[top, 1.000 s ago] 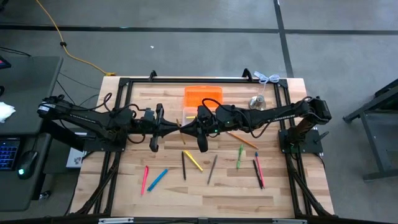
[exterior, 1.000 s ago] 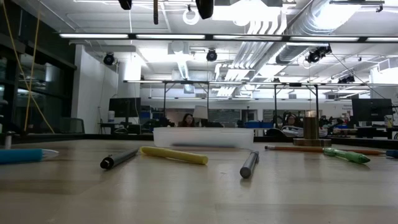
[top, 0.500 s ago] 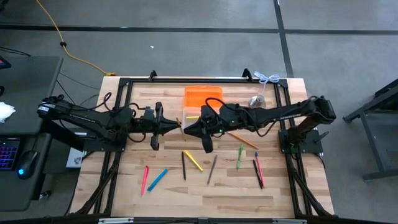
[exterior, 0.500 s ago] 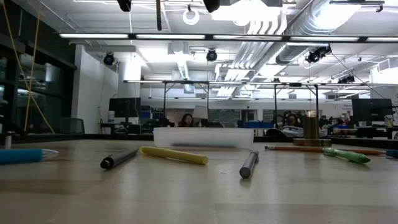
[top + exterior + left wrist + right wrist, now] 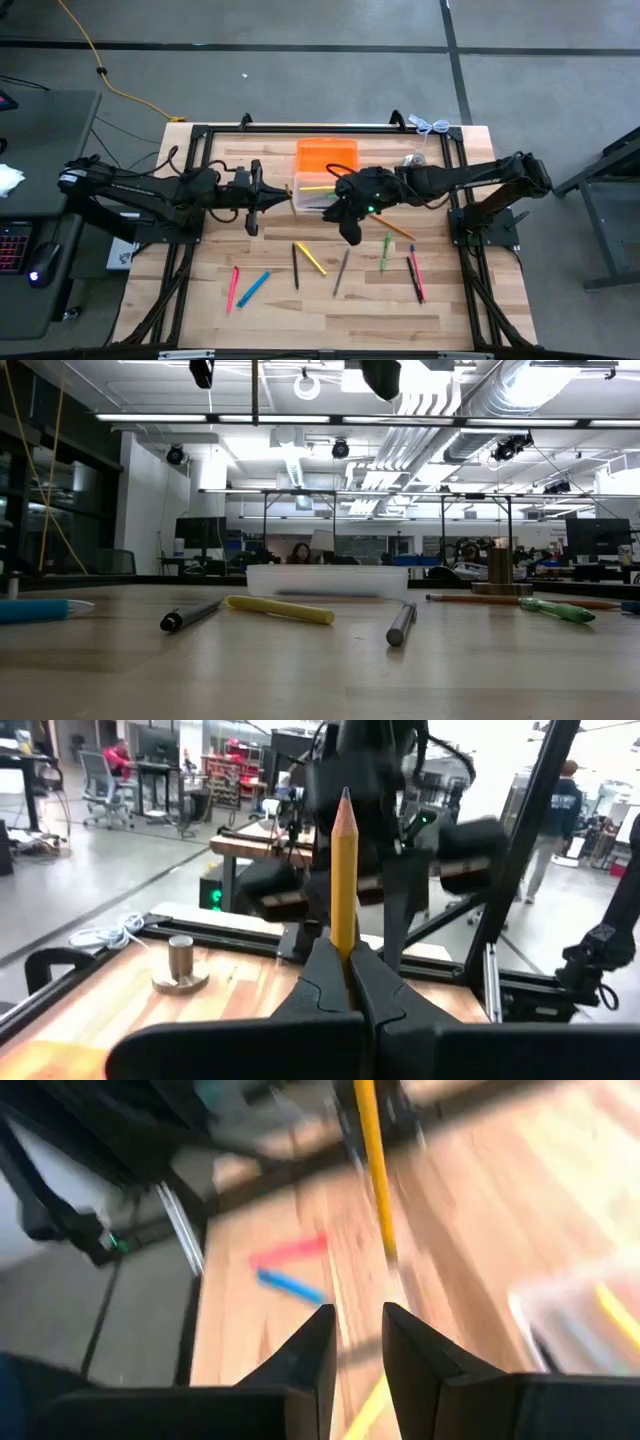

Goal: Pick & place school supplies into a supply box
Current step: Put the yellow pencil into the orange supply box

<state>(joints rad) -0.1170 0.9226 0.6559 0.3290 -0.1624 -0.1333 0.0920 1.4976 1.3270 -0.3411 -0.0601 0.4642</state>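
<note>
Gripping pencil (image 5: pixel 343 870), left gripper (image 5: pixel 349 982)

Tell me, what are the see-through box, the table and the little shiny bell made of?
The supply box looks like clear, slightly frosty plastic: the room shows dimly through its walls. The table looks like wood in pale and darker strips with a smooth finish, though it could be a wood-look top. The bell looks like dull silvery metal, since it catches the light softly.
</note>
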